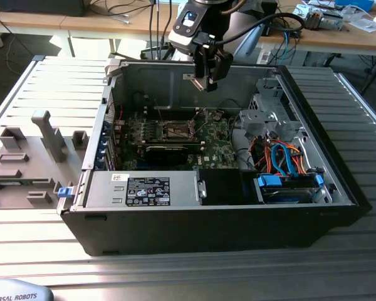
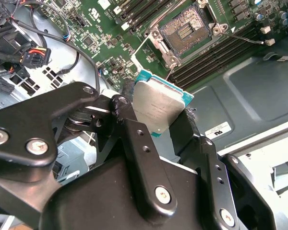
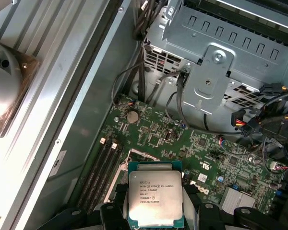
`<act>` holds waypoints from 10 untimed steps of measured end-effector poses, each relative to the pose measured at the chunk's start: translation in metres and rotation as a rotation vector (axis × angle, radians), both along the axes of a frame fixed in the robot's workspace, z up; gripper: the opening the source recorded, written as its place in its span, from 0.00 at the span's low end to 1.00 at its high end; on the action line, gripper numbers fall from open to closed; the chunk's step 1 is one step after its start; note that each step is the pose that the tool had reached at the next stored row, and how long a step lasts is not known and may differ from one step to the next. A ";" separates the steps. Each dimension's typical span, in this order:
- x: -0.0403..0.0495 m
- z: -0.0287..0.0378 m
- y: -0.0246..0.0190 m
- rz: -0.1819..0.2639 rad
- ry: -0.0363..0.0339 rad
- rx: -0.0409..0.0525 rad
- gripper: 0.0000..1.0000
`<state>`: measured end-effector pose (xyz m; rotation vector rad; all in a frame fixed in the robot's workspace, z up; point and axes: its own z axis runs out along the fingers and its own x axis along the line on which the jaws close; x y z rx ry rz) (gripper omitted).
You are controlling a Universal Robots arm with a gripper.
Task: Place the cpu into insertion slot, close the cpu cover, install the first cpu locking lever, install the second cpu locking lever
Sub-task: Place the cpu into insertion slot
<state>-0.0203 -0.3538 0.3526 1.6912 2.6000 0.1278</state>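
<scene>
Black claw (image 1: 205, 80) grips the small flat square cpu (image 3: 155, 196) by its edges, dull silver top showing, held aloft inside the open black computer case (image 1: 207, 229). Beneath it lies the green motherboard (image 3: 182, 143) with a bare square socket (image 2: 187, 31) beside dark memory slots (image 3: 103, 165). Farther off stand a grey metal drive cage (image 3: 221, 62) and black cables (image 3: 178, 100).

Dull silver-grey cpu (image 3: 155, 197), teal-green rim; black gripper (image 2: 157, 113); green motherboard (image 1: 216, 145); case (image 1: 207, 231) black outside, grey inside; orange and blue cables (image 1: 282, 157); grey ribbed table (image 1: 175, 269); grey drive cage (image 3: 216, 62); blue clip (image 1: 64, 191).
</scene>
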 end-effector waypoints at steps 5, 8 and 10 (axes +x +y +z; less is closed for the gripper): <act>0.0000 -0.0002 0.0000 -0.002 0.0001 -0.0001 0.54; 0.0000 -0.0003 0.0000 -0.004 0.0000 -0.0002 0.54; 0.0000 -0.0003 0.0000 -0.005 0.0000 -0.0002 0.54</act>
